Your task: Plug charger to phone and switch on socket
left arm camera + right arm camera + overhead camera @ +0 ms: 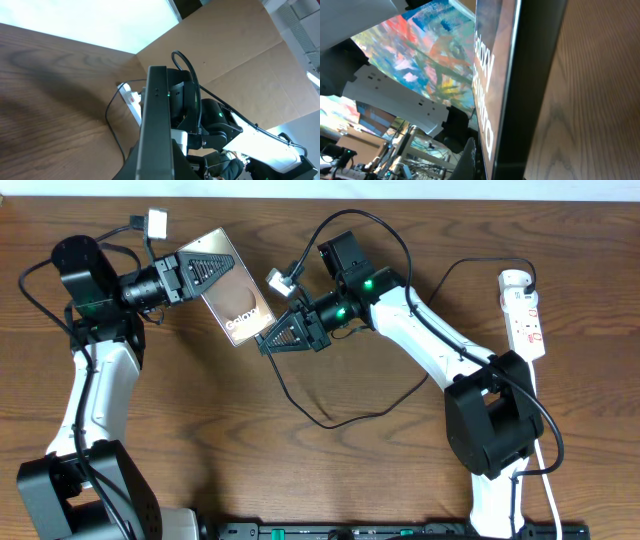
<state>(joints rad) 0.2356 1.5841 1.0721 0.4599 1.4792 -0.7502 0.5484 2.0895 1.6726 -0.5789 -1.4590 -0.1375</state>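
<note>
We are at the plugging step, and the socket switch comes after it. The left gripper (205,272) has its jaws clamped on one short end of the phone (238,305) and holds it lifted off the counter (330,480), tilted, with the free short end facing the right arm. The right gripper (268,345) has its jaws together just beside that free end. The charger (322,425) trails from their tips in a loose loop across the counter, so we judge they pinch its plug end, though the tip itself is hidden. In the right wrist view the phone (490,75) fills the picture edge-on with its white lettering, so the camera is very close, but we cannot make out the port there. To do this well, we line the plug up along the phone's long axis and level with the thin edge seen in the left wrist view (157,125). We then push straight and slowly while the left arm holds firm against the push. Any skew will likely make the tip skate off the edge or twist the phone in its grip. The slack in the cable should stay loose so it does not tug the plug aside. The socket (525,315) lies well apart at the far right of the counter, untouched.
</note>
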